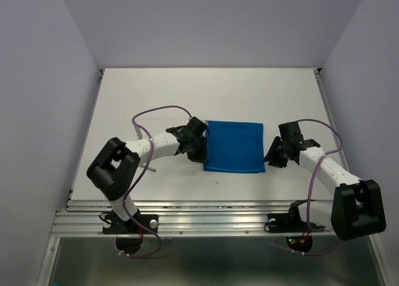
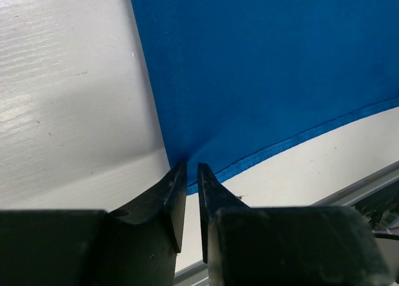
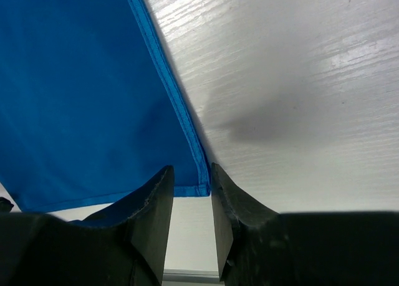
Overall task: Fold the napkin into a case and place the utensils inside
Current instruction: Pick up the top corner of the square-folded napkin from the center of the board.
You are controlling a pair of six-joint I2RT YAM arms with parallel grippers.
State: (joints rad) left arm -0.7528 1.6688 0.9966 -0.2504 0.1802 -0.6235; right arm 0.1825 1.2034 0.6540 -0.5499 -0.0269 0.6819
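Both arms reach in from the bottom of the frame, elbows bent, wrists low at centre frame, where the napkin lies flat on the table. The left gripper is clamped on its lower left corner, puckering the cloth. The right gripper straddles the lower right corner, jaws parted.

Top external: high behind the arm bases, angled down, far, takes in the whole table; left wrist: right behind left gripper, very close on napkin near-left corner; right wrist: behind right gripper, close on near-right corner; napkin shared by all three
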